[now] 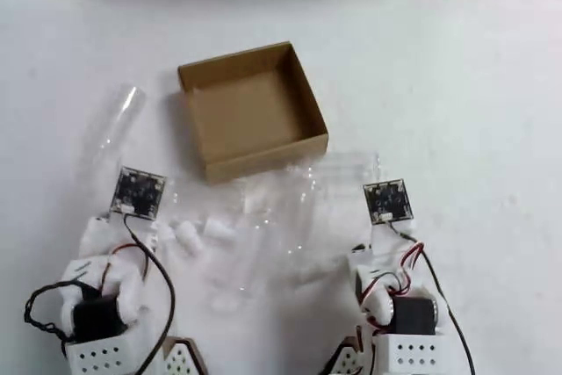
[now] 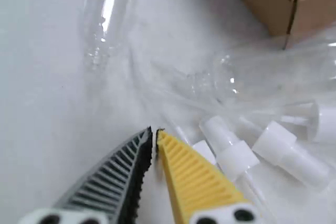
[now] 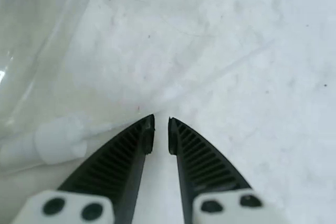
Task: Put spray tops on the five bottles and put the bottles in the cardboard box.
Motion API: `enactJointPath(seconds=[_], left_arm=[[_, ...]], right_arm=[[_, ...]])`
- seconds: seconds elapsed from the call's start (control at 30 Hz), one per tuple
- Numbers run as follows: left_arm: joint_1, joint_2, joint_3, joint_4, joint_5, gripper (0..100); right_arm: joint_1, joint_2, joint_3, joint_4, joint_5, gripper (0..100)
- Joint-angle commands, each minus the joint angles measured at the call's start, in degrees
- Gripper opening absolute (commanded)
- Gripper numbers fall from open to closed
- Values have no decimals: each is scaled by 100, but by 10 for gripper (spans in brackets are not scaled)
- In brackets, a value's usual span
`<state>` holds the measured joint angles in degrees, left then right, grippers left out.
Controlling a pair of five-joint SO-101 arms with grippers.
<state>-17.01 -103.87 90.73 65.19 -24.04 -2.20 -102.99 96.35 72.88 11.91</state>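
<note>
Open-topped brown cardboard box point(image 1: 250, 107) stood on the white counter point(image 1: 457, 85). Clear plastic bottles point(image 2: 107, 14) lay on their sides outside it, with white spray tops point(image 2: 231, 150) loose beside them. Left hand point(image 2: 154, 132) and right hand point(image 3: 161, 124) hovered nearly closed, gripping nothing.

An open cardboard box point(image 1: 263, 154), with nothing inside, sits skewed at the middle of the white table. One clear plastic bottle point(image 1: 118, 120) lies on its side alone, well apart from the box toward the table's left edge. More clear bottles point(image 1: 294, 204) lie on their sides in a loose jumble just beside the box, toward the near edge; their number is hard to tell. White spray tops point(image 1: 186, 236) lie loose on the table left of that jumble.
</note>
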Motion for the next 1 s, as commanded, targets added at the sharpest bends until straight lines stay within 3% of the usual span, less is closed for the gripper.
enactJointPath(seconds=[0.0, 0.2, 0.33, 0.67, 0.87, 0.97], left_arm=[[-84, -66, -501, -422, 0, 20], [-382, -31, -1178, -378, 589, 20], [-585, 92, -1723, -211, 607, 20], [-734, 3011, -3393, -220, 1020, 20], [-725, 3987, -3367, -255, 1029, 20], [-734, 4198, -2901, -703, 1029, 20]], right_arm=[[57, -22, 53, -13, -18, 20], [66, -22, 53, -13, -18, 17], [66, -22, 53, -13, -18, 17], [66, -22, 53, -13, -18, 17], [66, -22, 53, -13, -18, 17], [66, -31, 53, -13, -18, 17]])
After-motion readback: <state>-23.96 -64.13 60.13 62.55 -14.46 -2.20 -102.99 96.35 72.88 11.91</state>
